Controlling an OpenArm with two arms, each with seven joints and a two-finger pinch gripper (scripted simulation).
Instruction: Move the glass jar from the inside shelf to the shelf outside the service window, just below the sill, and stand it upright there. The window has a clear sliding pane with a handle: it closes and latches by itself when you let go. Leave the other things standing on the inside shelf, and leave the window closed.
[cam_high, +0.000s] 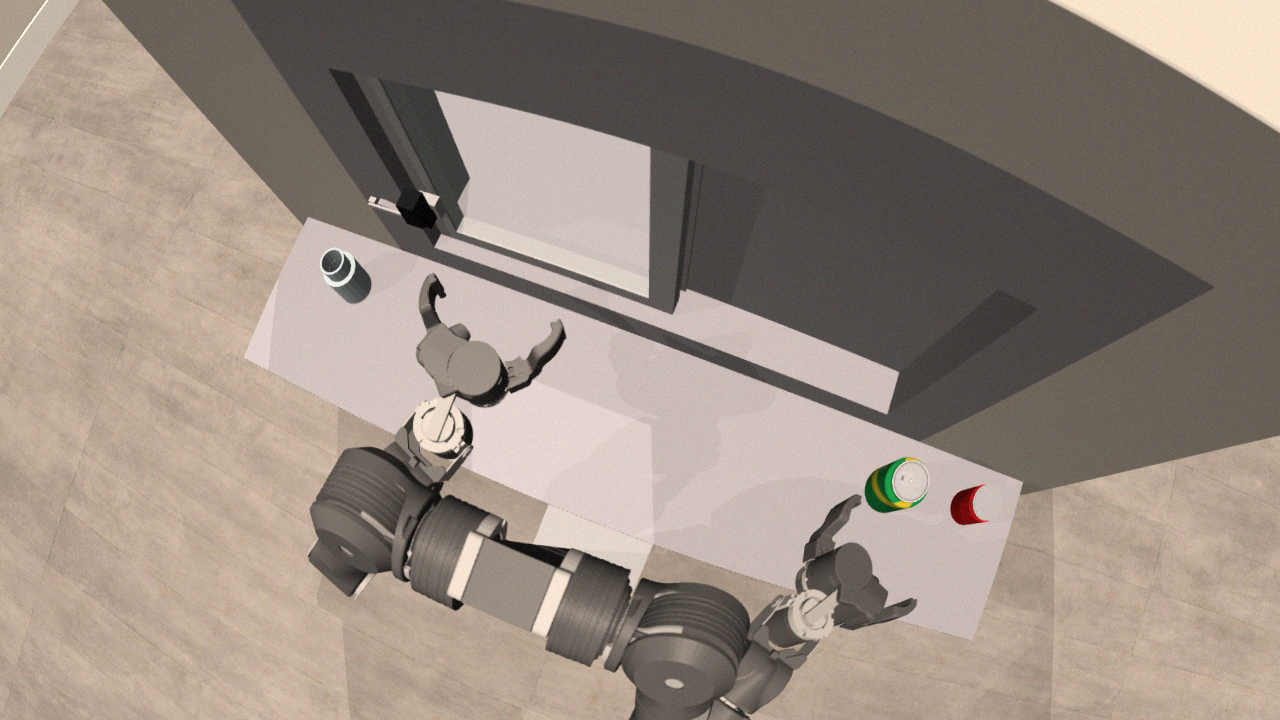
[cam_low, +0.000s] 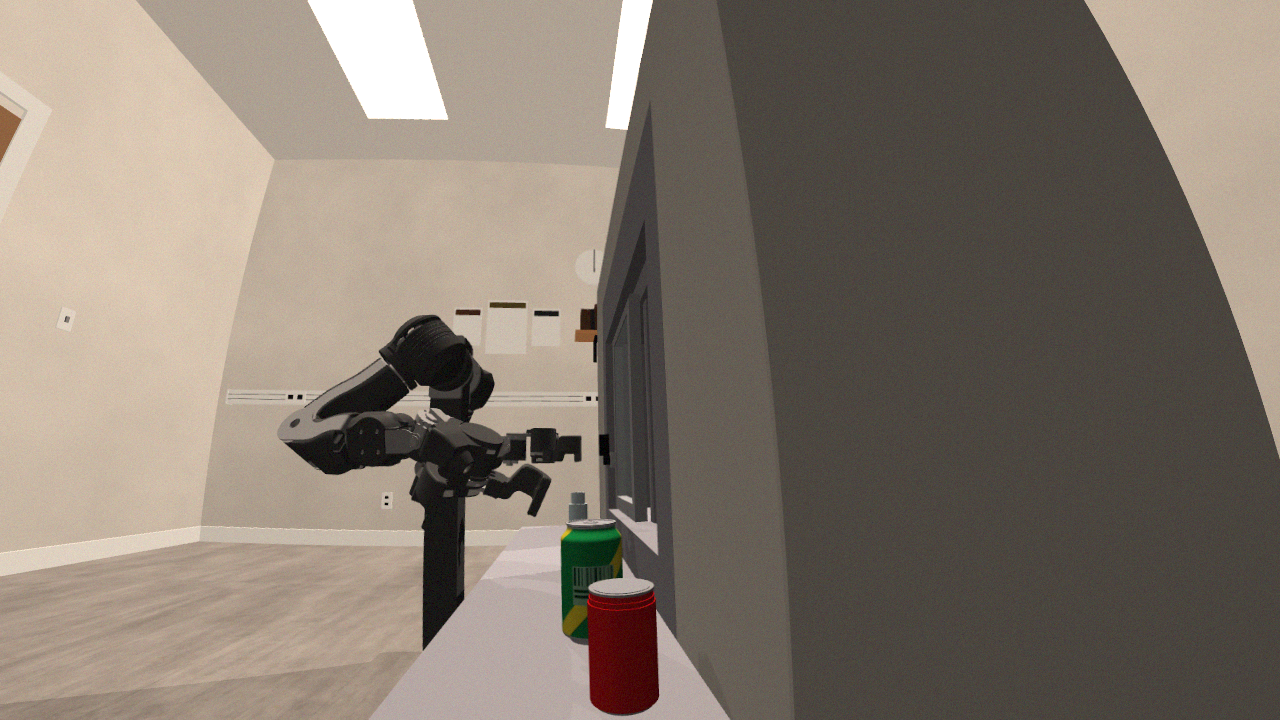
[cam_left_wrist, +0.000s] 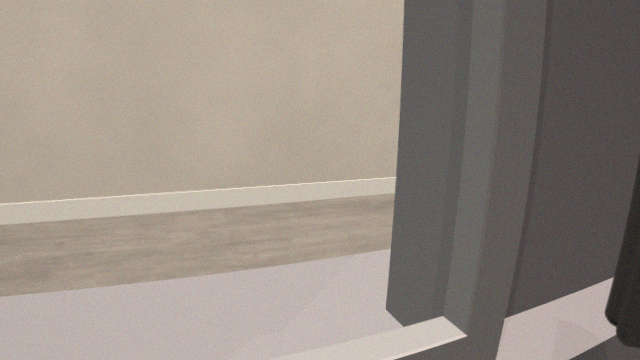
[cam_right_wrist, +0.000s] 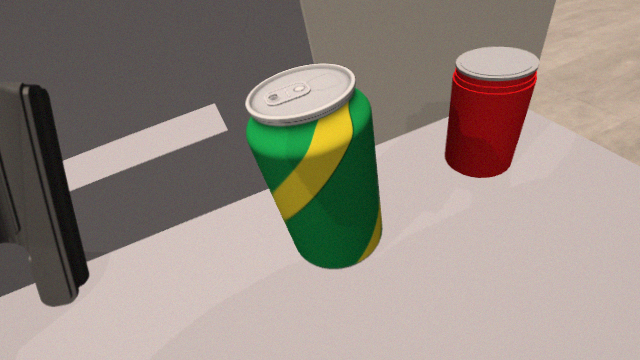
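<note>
The jar (cam_high: 968, 505) (cam_low: 622, 649) (cam_right_wrist: 485, 125), red with a pale flat lid, stands upright near the right end of the inside shelf (cam_high: 760, 479) (cam_low: 483, 644) (cam_right_wrist: 450, 300). My right gripper (cam_high: 883, 552) is open and empty, above the shelf's near edge, short of the green can and jar; one finger shows at the left of the right wrist view. My left gripper (cam_high: 497, 301) is open and empty, in front of the window, right of the black handle (cam_high: 414, 207) (cam_low: 604, 448). The sliding pane looks closed; the outside shelf (cam_high: 554, 179) (cam_left_wrist: 200, 310) shows through it.
A green and yellow can (cam_high: 886, 486) (cam_low: 586, 555) (cam_right_wrist: 325, 185) stands between the window side and the jar, close to my right gripper. A grey bottle (cam_high: 349, 279) (cam_low: 578, 510) stands at the shelf's left end. The sill (cam_high: 787, 344) (cam_right_wrist: 145, 150) runs below the window.
</note>
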